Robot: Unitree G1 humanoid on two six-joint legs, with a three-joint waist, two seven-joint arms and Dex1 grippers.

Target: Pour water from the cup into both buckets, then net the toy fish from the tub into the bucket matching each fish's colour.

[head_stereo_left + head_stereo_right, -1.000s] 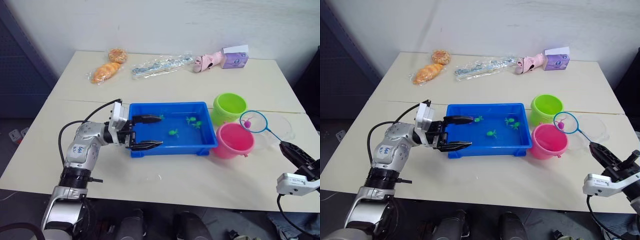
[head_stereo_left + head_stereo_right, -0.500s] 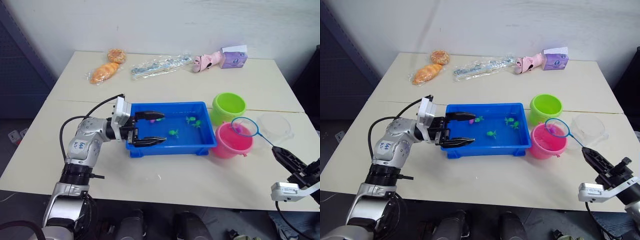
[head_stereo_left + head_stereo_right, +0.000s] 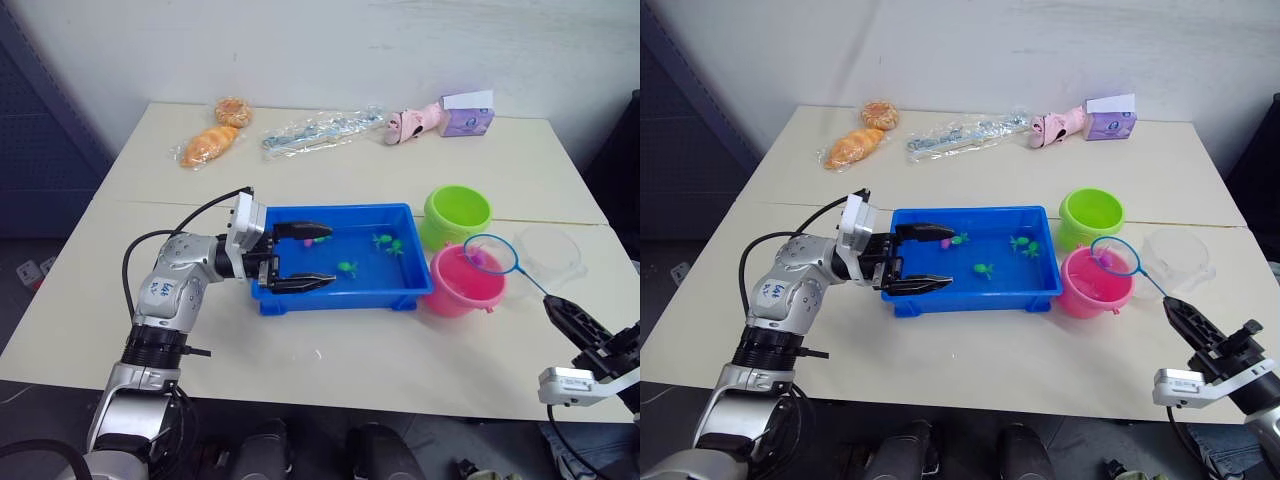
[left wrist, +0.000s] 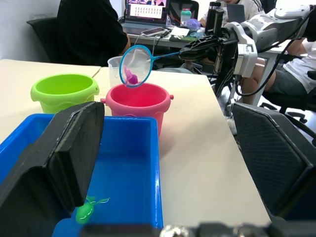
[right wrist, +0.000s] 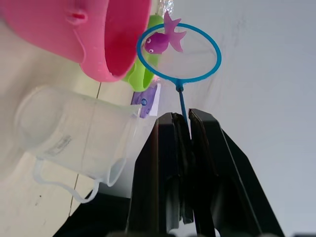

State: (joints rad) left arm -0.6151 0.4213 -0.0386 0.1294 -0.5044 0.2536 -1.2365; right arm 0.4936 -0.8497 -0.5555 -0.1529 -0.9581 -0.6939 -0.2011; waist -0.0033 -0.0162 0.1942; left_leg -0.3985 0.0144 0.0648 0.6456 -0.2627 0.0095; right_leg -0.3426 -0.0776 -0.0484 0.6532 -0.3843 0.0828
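The net (image 3: 490,254) is held by its thin handle in the right hand (image 3: 1188,323), whose fingers are closed tightly on the stick. The hoop hangs just over the pink bucket (image 3: 466,281), and a pink fish (image 5: 163,40) lies in the mesh near the rim. The green bucket (image 3: 458,216) stands just behind the pink one, and the clear cup (image 3: 552,252) stands beside them, close to the handle.

The left hand (image 3: 302,257) is wide open at the near left end of the blue tub (image 3: 410,284); one finger is above the water and the other along the front rim, and nothing is gripped. Green fish (image 3: 347,266) are seen in the tub, and something pink shows beside the upper finger.

The step in hand seems to be the drop of the pink fish into the pink bucket. To do it well, the hoop should be brought over the middle of the opening and then turned over slowly by a roll of the wrist, so that the fish falls inside and not on the desk (image 3: 360,360). The handle should be kept away from the cup, which could be knocked easily
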